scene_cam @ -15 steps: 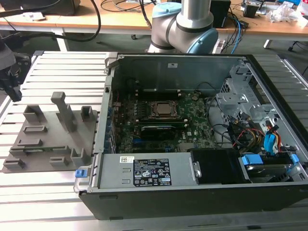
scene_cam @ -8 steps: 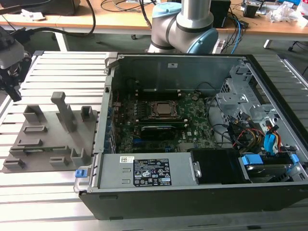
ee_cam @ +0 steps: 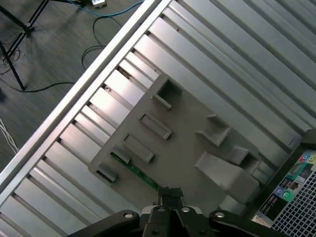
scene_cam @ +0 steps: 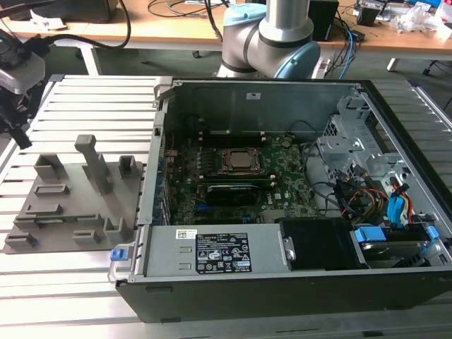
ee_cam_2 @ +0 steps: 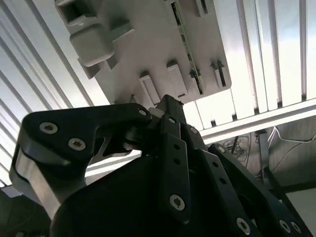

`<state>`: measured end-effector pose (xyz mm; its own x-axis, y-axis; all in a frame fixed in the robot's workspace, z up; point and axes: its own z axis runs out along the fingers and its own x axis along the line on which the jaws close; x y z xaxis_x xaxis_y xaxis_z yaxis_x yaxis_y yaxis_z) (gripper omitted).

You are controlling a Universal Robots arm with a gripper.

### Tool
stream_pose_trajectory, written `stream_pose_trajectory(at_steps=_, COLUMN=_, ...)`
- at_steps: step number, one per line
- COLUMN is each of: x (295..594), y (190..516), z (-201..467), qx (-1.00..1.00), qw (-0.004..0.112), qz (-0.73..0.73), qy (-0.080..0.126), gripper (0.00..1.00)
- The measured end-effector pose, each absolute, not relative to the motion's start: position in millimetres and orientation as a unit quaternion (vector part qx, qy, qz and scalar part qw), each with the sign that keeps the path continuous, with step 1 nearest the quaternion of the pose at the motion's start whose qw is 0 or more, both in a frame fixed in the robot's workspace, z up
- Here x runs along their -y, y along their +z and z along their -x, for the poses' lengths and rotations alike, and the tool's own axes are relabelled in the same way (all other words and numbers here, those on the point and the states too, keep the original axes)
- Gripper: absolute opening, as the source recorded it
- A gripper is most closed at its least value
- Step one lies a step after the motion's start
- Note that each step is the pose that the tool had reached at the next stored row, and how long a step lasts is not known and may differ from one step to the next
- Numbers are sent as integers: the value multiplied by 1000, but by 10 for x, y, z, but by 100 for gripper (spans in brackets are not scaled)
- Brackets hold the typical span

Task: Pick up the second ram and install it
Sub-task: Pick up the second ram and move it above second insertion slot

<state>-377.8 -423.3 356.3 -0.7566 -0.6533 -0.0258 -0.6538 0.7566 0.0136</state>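
The second ram (ee_cam: 133, 171) is a thin green stick lying in a slot of the grey fixture plate (ee_cam: 187, 148) on the slatted table. It appears in the second wrist view as a green strip (ee_cam_2: 188, 49) and in the exterior view as a faint green line (scene_cam: 53, 217). My gripper (ee_cam: 171, 191) hangs well above the fixture, and its black fingertips (ee_cam_2: 168, 104) sit over the plate near one end of the stick. The fingers are shut together with nothing between them.
An open computer case (scene_cam: 268, 247) stands at the exterior view's right of the fixture, with the motherboard, the CPU socket (scene_cam: 239, 161) and a long black card (scene_cam: 229, 191) inside. Upright grey blocks (scene_cam: 92, 159) rise from the fixture. The table edge (ee_cam: 74, 103) and floor cables lie beyond.
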Motion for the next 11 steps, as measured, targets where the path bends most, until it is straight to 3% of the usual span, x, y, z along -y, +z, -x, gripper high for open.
stream_pose_trajectory(at_steps=11, x=4232, y=3563, z=3778, qx=-900, qw=9, qz=437, qy=12, gripper=11)
